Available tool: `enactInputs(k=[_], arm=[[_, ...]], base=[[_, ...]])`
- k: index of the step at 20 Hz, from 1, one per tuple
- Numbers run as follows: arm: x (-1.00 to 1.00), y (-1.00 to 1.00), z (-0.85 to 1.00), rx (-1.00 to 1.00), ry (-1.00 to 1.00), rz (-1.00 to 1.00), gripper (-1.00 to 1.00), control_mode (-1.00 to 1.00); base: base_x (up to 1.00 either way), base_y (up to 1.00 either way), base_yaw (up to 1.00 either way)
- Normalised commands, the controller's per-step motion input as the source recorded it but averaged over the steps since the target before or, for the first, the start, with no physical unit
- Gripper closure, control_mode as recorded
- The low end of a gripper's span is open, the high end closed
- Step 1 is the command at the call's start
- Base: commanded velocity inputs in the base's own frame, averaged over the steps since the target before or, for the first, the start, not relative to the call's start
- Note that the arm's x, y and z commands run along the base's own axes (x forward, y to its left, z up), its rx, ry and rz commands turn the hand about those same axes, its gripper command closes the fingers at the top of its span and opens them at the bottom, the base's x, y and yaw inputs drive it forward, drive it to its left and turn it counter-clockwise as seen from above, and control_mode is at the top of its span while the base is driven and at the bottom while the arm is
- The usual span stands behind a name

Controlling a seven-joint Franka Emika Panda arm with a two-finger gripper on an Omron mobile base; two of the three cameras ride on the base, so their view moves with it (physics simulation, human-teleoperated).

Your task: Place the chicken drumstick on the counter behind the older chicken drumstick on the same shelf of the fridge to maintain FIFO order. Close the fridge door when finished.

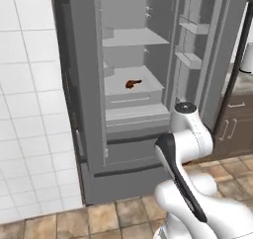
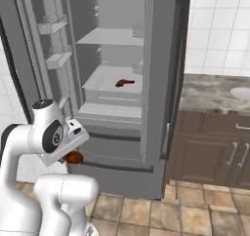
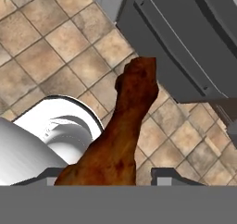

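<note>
The fridge (image 1: 84,60) stands with its doors open. An older chicken drumstick (image 1: 132,83) (image 2: 124,83) lies on the pale grey shelf (image 1: 148,87) (image 2: 102,84) near its middle. My gripper (image 3: 104,177) (image 2: 72,151) hangs low in front of the fridge's drawer fronts, pointing down at the floor. It is shut on a second brown chicken drumstick (image 3: 127,126) (image 2: 74,157), which sticks out past the fingertips. The counter (image 2: 210,94) (image 1: 242,82) runs to the right of the fridge.
The open doors with narrow racks (image 1: 197,45) (image 2: 51,40) flank the fridge's inside. A dark drawer front (image 3: 185,47) is close to the held drumstick. A white dish (image 2: 241,92) sits on the counter above brown cabinets (image 2: 215,147). Tan floor tiles (image 3: 41,38) lie below.
</note>
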Motion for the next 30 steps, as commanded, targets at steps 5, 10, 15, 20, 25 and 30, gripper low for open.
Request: enactInputs(k=[5,10,15,20,25,30], arm=[[0.00,0.00,0.00,0.00,0.00,0.00,1.00,1.00],[0.00,0.00,0.00,0.00,0.00,0.00,1.00,1.00],[0.00,0.00,0.00,0.00,0.00,0.00,1.00,1.00],[0.00,0.00,0.00,0.00,0.00,0.00,1.00,1.00],[0.00,0.00,0.00,0.00,0.00,0.00,1.00,1.00],[0.00,0.00,0.00,0.00,0.00,0.00,1.00,1.00]], base=[[0.81,0.00,-0.05],[0.64,0.00,-0.03],[0.57,0.00,0.00],[0.78,0.00,0.00],[0.87,0.00,0.00],[0.80,-0.13,0.02]])
